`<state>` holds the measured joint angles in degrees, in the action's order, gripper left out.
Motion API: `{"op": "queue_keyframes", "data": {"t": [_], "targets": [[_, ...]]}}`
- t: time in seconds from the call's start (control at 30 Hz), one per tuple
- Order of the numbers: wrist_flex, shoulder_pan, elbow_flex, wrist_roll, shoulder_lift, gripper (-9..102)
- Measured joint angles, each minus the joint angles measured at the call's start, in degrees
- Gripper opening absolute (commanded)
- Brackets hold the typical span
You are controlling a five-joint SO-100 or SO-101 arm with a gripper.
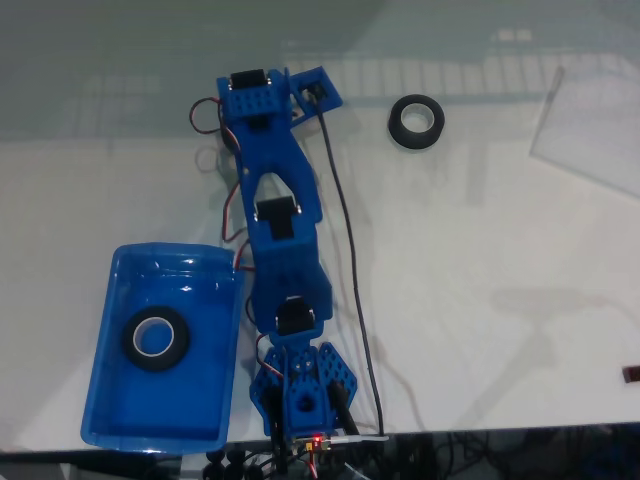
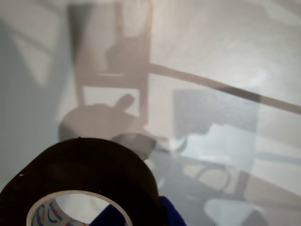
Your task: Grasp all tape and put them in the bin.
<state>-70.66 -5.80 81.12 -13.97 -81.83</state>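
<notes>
Apparently the hand (image 2: 136, 214) is clamped on a tape roll (image 2: 84, 174), its blue finger through the core, carried above the worktop (image 1: 480, 260). One roll (image 1: 155, 339) lies in the bin (image 1: 120, 420); another (image 1: 416, 121) waits well apart.

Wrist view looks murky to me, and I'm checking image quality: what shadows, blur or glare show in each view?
Wrist view: the close tape roll is soft and dark, with hard arm shadows on the table. Fixed view: sharp, with window reflections along the table's top edge.
</notes>
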Motion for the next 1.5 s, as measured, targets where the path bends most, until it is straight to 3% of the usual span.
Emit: {"op": "queue_keyframes", "data": {"t": [0.3,0.63,1.07,1.5], "targets": [[-2.81,-6.94,20.92,-2.64,-35.33,0],[-13.62,-29.88,34.1,-4.39,-66.01,0],[-13.62,-57.74,50.54,-3.25,-76.73,0],[-12.48,-61.17,52.56,-2.64,-78.31,0]]}}
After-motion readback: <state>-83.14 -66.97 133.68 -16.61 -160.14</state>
